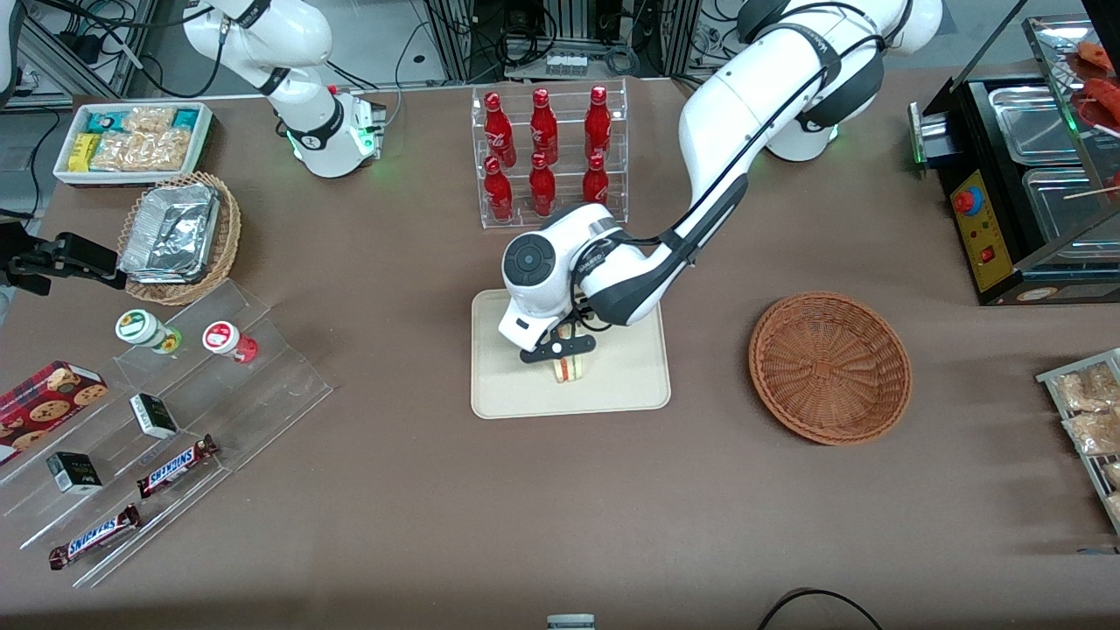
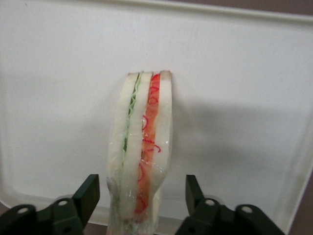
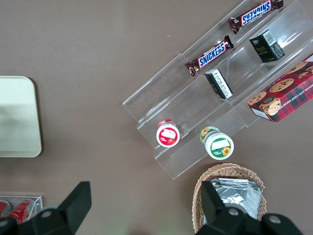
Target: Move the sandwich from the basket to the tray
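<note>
The sandwich [image 1: 570, 370] stands on its edge on the cream tray [image 1: 516, 395], its red and green filling layers showing. My left gripper [image 1: 562, 349] is low over the tray, open, with one finger on each side of the sandwich and a gap between each finger and the bread. In the left wrist view the sandwich [image 2: 144, 142] stands between the black fingertips [image 2: 90, 192] of the gripper [image 2: 142, 188], on the tray [image 2: 244, 98]. The reddish-brown basket [image 1: 829, 367] sits beside the tray toward the working arm's end, with nothing in it.
A clear rack of red bottles [image 1: 548, 153] stands farther from the front camera than the tray. A clear stepped shelf [image 1: 175, 420] with snack bars and jars, and a tan basket with a foil container [image 1: 179, 234], lie toward the parked arm's end. A black appliance [image 1: 1015, 192] lies toward the working arm's end.
</note>
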{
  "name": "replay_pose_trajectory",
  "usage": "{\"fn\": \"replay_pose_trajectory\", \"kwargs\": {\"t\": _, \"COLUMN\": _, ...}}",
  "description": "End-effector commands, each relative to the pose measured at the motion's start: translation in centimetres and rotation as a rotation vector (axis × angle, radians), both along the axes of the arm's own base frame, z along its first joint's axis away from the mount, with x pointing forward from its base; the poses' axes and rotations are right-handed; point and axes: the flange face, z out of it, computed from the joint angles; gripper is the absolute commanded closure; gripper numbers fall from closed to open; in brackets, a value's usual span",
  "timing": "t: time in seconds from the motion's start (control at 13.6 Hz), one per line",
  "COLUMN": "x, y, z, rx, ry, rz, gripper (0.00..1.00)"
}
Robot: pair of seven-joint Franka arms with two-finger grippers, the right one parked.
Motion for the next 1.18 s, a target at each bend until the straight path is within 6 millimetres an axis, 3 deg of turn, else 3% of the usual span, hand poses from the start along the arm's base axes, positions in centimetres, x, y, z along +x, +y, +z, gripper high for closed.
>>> {"fn": "replay_pose_trajectory", "kwargs": {"t": 0.0, "x": 0.1, "y": 0.7, "z": 5.9, "rx": 0.028, "ry": -0.042, "rz": 0.016, "gripper": 0.00}}
{"fn": "replay_pose_trajectory", "kwargs": {"t": 0.15, "x": 0.1, "y": 1.3, "z": 9.1, "rx": 0.031, "ry": -0.059, "rz": 0.010, "gripper": 0.00}}
{"fn": "replay_pose_trajectory", "kwargs": {"t": 0.44, "x": 1.1, "y": 4.5, "z": 15.3, "rx": -0.004, "ry": -0.046, "rz": -0.032, "gripper": 0.00}}
{"fn": "replay_pose_trajectory", "kwargs": {"t": 0.74, "x": 3.8, "y": 10.1, "z": 16.8, "rx": 0.020, "ry": 0.005, "rz": 0.034, "gripper": 0.00}}
{"fn": "replay_pose_trajectory", "kwargs": {"t": 1.1, "x": 6.6, "y": 19.1, "z": 18.5, "rx": 0.031, "ry": 0.019, "rz": -0.045, "gripper": 0.00}}
